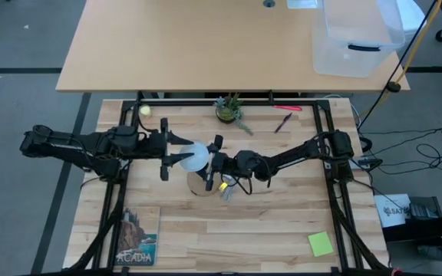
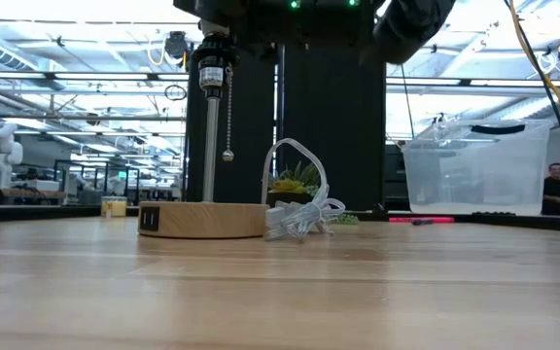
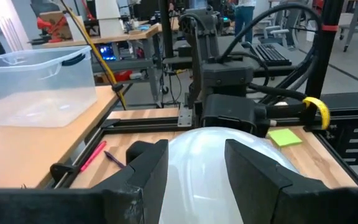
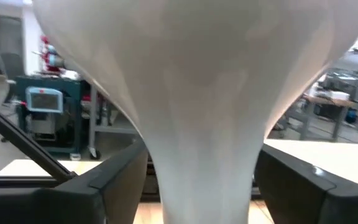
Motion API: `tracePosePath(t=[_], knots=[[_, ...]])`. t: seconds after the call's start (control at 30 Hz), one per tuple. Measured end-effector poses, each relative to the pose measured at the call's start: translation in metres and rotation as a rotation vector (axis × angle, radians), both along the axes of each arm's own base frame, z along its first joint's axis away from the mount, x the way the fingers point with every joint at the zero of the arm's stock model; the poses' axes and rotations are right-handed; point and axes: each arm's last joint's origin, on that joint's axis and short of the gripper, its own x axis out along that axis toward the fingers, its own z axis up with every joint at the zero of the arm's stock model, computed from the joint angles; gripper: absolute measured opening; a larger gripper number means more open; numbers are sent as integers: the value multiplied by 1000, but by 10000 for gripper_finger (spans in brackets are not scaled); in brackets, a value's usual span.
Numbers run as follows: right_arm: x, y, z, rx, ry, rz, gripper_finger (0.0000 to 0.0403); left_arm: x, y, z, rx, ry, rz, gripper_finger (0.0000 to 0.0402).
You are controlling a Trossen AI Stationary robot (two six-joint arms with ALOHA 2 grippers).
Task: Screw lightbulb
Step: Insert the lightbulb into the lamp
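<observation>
Above the wooden stand (image 1: 200,184), the left gripper (image 1: 181,151) hugs the lightbulb (image 1: 196,157) by its round head. The right gripper (image 1: 215,163) is opening around the neck to release it.

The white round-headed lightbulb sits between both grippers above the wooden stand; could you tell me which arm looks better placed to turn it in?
Probably left. The left gripper brackets the white lightbulb's round globe, a broad surface to twist. The right gripper straddles its narrow neck, above the round wooden stand, better suited to steadying.
</observation>
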Motion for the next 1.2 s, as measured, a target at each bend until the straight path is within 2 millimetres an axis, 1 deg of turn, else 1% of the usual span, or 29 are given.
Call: tracePosePath(t=[0.2, 0.5, 0.67, 0.77, 0.87, 0.93, 0.97, 1.03, 1.13, 1.2], knots=[[-11, 10, 18, 5, 78, -59, 302, 0, 2, 0, 2, -6, 10, 165], [-33, 30, 32, 9, 273, -128, 306, 1, 3, 1, -2, -14, 15, 165], [-42, 41, 46, 7, 260, -122, 306, 1, 3, 1, -3, -14, 15, 165], [-43, 41, 46, 19, 263, -132, 306, 1, 3, 1, -4, -15, 16, 165], [-45, 42, 39, 20, 330, -163, 306, 1, 3, 1, -9, -15, 16, 165], [-51, 48, 36, -8, 392, -204, 306, 1, 3, 1, -9, -15, 16, 165], [-54, 52, 37, -22, 403, -222, 306, 1, 3, 1, -9, -15, 16, 165], [-62, 61, 46, -76, 404, -244, 301, 1, 3, 1, -9, -15, 16, 165], [-74, 73, 64, -168, 357, -268, 298, 1, 3, 1, -9, -15, 17, 165], [-79, 79, 75, -222, 322, -254, 298, 1, 3, 1, -9, -15, 17, 165]])
